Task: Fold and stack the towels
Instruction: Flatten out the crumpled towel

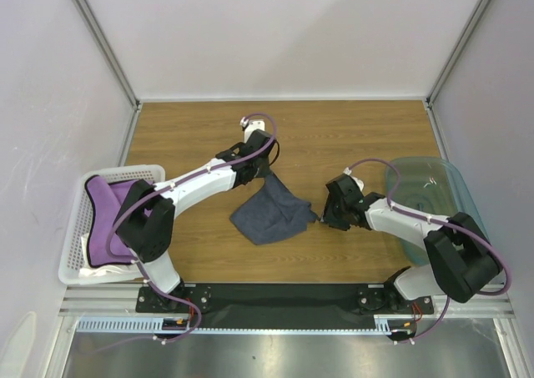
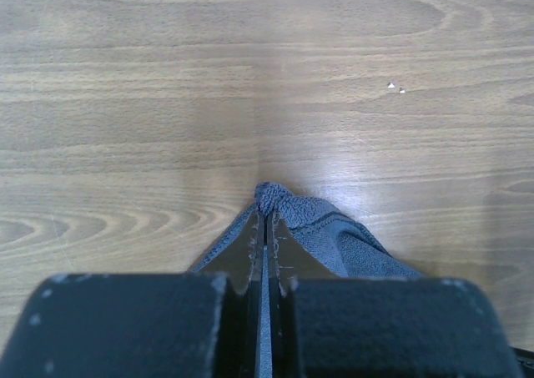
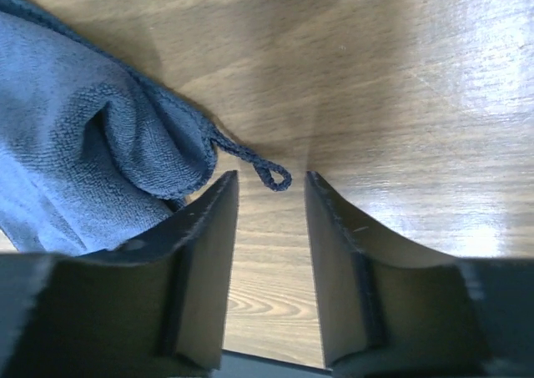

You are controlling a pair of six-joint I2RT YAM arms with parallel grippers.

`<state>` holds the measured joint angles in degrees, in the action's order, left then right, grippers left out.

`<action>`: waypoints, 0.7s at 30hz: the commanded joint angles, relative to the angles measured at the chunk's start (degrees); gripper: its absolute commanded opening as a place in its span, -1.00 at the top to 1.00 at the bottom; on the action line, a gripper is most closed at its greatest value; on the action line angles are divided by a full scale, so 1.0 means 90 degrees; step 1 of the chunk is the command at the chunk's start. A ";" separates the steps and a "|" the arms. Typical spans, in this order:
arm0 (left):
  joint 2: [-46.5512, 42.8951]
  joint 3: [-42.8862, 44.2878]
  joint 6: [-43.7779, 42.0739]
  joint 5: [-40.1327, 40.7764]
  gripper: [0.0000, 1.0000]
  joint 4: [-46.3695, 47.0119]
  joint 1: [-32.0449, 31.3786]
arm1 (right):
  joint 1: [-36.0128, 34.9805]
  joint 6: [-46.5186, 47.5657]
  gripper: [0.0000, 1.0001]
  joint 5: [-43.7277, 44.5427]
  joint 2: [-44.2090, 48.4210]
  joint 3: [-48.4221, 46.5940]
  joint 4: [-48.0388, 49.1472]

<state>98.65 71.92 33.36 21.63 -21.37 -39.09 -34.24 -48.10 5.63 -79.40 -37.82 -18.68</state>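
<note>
1. Left claw [image 2: 265,219] was clenched tight on a bunched corner of the navy towel [image 1: 271,211], its two fingers pressed together with a little tuft of cloth poking out past the tips.
2. That corner was held up above the wooden table [image 1: 350,136], near the middle, and the rest of the towel hung down and towards the near edge, its lower part spread in a rumpled patch on the wood.
3. From the right, the right claw [image 1: 321,215] was reaching in low, at the towel's right-hand corner.
4. Seen from the right wrist, its jaws stood apart with a clear gap, gripping nothing; a small hanging loop [image 3: 271,176] sewn to the towel's corner lay on the table just ahead of the gap between the fingertips.
5. Beside the right claw's left finger, the towel's edge was folded over on itself, and part of the cloth lay under that finger.
6. At the left edge of the table stood a white perforated basket [image 1: 73,228], with the purple towel [image 1: 108,207] draped inside it and partly hidden by the left arm.
7. On the far right sat a translucent teal bin [image 1: 417,169], behind the right arm, well apart from the navy towel.
</note>
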 commanded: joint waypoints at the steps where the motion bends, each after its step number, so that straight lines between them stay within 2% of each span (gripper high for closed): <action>1: -0.0014 0.0114 -0.0143 -0.0059 0.99 0.0255 0.0047 | -0.0034 -0.0076 0.20 0.0185 -0.0123 -0.0114 0.0142; 4: -0.0014 0.0095 -0.0152 -0.0050 0.99 0.0255 0.0047 | -0.0034 -0.0105 0.24 0.0195 -0.0172 -0.0114 0.0151; 6: -0.0014 0.0085 -0.0172 -0.0040 0.99 0.0264 0.0047 | -0.0034 -0.0086 0.33 0.0253 -0.0192 -0.0114 0.0161; 9: 0.0005 0.0095 -0.0211 -0.0001 1.00 0.0284 0.0047 | -0.0034 -0.0008 0.57 0.0409 -0.0182 -0.0211 0.0113; 11: 0.0015 0.0114 -0.0250 0.0028 0.99 0.0284 0.0056 | -0.0024 0.0061 0.86 0.0575 -0.0192 -0.0348 0.0064; 13: 0.0035 0.0144 -0.0308 0.0038 0.99 0.0303 0.0066 | -0.0014 0.0168 1.00 0.0780 -0.0240 -0.0455 0.0005; 17: 0.0035 0.0251 -0.0416 0.0136 0.99 0.0323 0.0105 | 0.0122 0.0480 1.00 0.1025 -0.0328 -0.0884 -0.0034; 21: 0.0035 0.0397 -0.0494 0.0224 0.99 0.0323 0.0193 | 0.0628 0.0978 1.00 0.1084 -0.0407 -0.1372 0.0043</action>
<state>98.80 72.23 30.76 22.02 -20.43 -38.52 -31.70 -43.51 12.10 -82.54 -45.56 -19.44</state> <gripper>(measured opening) 0.010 0.010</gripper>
